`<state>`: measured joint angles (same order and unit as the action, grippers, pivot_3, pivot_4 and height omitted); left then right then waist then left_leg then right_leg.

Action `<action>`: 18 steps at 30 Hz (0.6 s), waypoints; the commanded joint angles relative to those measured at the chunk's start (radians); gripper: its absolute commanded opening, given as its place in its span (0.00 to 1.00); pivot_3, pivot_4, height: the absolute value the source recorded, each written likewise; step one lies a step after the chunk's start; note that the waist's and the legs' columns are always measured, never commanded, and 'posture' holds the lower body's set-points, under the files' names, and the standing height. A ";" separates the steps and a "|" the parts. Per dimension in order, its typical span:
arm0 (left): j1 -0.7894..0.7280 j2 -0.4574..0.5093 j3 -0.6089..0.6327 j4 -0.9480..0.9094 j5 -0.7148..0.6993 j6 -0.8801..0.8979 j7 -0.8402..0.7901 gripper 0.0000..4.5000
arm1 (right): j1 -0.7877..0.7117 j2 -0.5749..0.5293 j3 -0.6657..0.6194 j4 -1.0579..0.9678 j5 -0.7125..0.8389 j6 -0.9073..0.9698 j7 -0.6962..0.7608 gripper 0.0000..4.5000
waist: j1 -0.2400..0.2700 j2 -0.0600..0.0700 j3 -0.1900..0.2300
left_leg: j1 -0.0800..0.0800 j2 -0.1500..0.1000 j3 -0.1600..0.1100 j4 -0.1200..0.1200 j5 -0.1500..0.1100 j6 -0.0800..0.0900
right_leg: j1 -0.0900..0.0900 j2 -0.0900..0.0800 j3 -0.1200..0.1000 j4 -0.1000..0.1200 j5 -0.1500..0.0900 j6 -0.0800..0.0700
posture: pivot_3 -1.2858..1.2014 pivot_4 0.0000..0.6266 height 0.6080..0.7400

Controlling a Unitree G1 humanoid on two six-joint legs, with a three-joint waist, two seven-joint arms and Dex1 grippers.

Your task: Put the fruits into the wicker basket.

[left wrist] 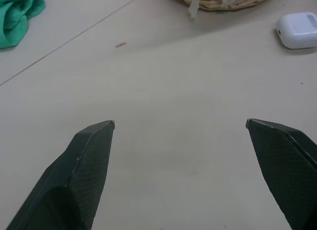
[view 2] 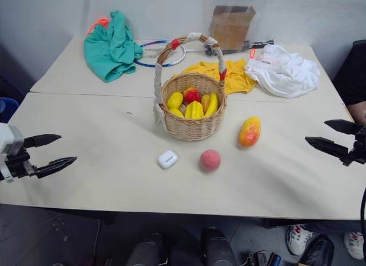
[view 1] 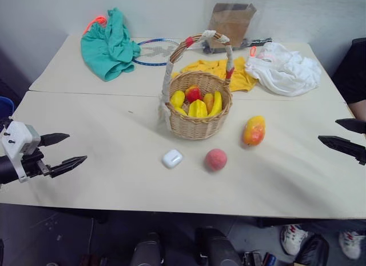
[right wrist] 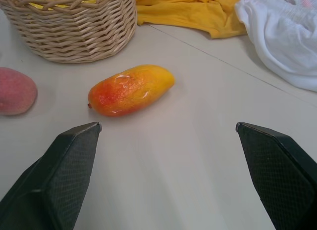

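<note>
The wicker basket (view 1: 198,118) stands mid-table with several yellow and red fruits inside, its arched handle wrapped in white with red ties. On the table in front of it lie a pinkish-red peach (view 1: 215,159) and, to the right, a yellow-orange mango (view 1: 254,130) with a red blush. The mango (right wrist: 131,89) and peach (right wrist: 16,90) lie ahead of my right gripper's fingers. My left gripper (view 1: 65,149) hovers open at the table's left edge, far from the fruits. At the right edge my right gripper (view 1: 343,134) is open and holds nothing.
A small white case (view 1: 172,158) lies left of the peach. At the back lie a teal cloth (view 1: 108,46), a racket (view 1: 155,51), a yellow cloth (view 1: 217,68), a white cloth (view 1: 284,68) and a brown paper bag (view 1: 231,23). A person's shoes (view 1: 295,239) show below the table's front right.
</note>
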<state>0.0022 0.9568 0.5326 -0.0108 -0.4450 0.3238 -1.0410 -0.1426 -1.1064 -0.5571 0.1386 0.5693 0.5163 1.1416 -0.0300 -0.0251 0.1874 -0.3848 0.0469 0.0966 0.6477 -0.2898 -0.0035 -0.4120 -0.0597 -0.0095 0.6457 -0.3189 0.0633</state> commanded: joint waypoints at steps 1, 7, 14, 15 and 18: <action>-0.032 -0.006 -0.021 -0.017 -0.013 -0.007 0.001 1.00 | -0.024 -0.001 -0.008 -0.032 -0.006 -0.031 -0.009 1.00 | 0.000 0.000 0.000 | 0.000 0.000 0.000 0.000 0.000 0.000 | 0.000 0.000 0.000 0.000 0.000 0.000 | 0.52 0.24 1.00; -0.193 -0.016 -0.215 -0.092 -0.056 0.043 -0.078 1.00 | -0.020 -0.013 0.019 -0.250 0.109 0.096 0.030 1.00 | 0.002 0.000 0.000 | 0.000 0.000 0.000 0.001 0.000 0.000 | 0.000 0.000 0.000 0.002 0.000 0.000 | 0.52 0.24 1.00; -0.432 -0.111 -0.517 -0.090 0.020 0.082 -0.122 1.00 | -0.035 0.017 0.101 -0.535 0.205 0.170 -0.007 1.00 | 0.005 0.000 0.000 | -0.001 -0.001 0.000 0.002 0.000 0.000 | 0.000 0.001 0.000 0.002 0.001 0.001 | 0.52 0.24 1.00; -0.448 -0.135 -0.552 -0.095 0.035 0.099 -0.104 1.00 | -0.040 0.029 0.113 -0.571 0.218 0.175 -0.024 1.00 | 0.004 0.000 0.000 | -0.001 -0.001 0.000 0.003 0.000 0.000 | 0.000 0.002 0.000 0.001 0.001 0.001 | 0.52 0.24 1.00; -0.470 -0.204 -0.630 -0.114 0.070 0.148 -0.043 1.00 | -0.036 0.054 0.140 -0.663 0.247 0.186 -0.060 1.00 | 0.002 0.000 0.000 | -0.002 0.000 0.000 0.004 0.000 0.000 | 0.000 0.003 0.001 0.002 0.001 0.002 | 0.52 0.24 1.00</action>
<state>-0.4578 0.7647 -0.0732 -0.0867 -0.3935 0.4478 -1.1160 -0.1743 -1.0588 -0.4144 -0.4656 0.7863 0.7002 1.1024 -0.0284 -0.0253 0.1874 -0.3865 0.0472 0.0964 0.6522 -0.2891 -0.0041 -0.4119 -0.0560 -0.0086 0.6474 -0.3181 0.0649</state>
